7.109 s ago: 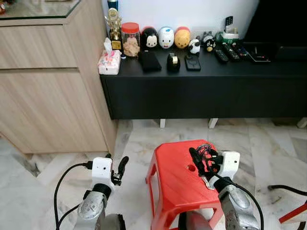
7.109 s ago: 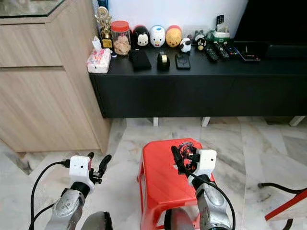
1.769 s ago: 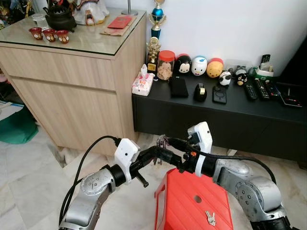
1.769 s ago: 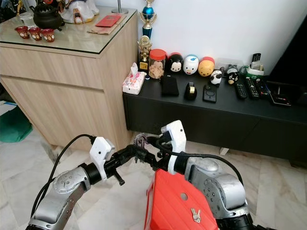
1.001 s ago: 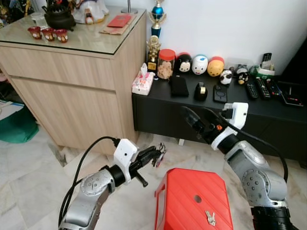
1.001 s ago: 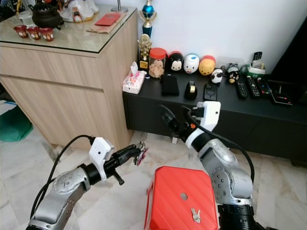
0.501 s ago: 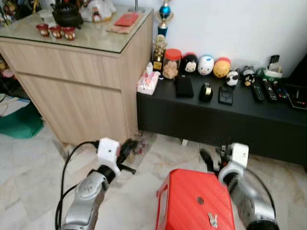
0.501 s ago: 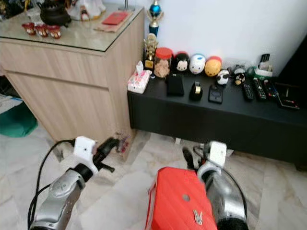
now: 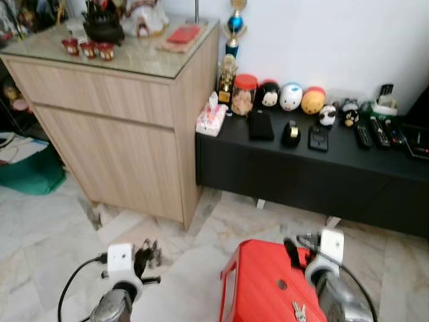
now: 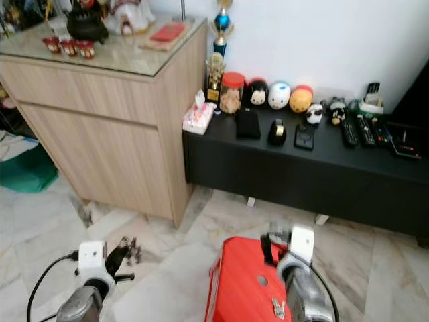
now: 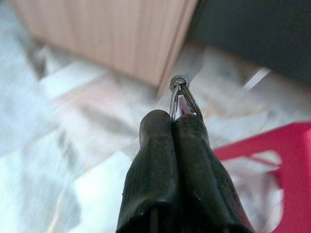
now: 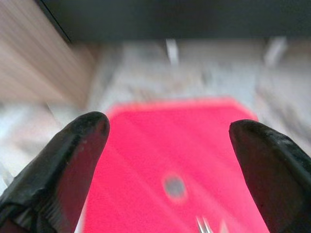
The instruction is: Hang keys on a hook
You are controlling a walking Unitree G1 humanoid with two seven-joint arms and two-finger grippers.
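Left gripper (image 9: 144, 253) low at lower left, fingers (image 11: 160, 160) pressed together, pinching a key ring (image 11: 181, 92). Right gripper (image 9: 295, 249) low at lower right, fingers (image 12: 73, 155) spread wide, holding nothing.

The red stool (image 9: 268, 288) is the main obstacle, low and directly ahead, with two keys (image 9: 297, 310) lying on its seat. Left of the stool, bare marble floor (image 9: 47, 235) gives open passage. Beyond the stool, the black table (image 9: 315, 168) blocks the way, its top crowded with jars, figurines and remotes. Left of the table, the tall wooden cabinet (image 9: 114, 141) walls off that side.
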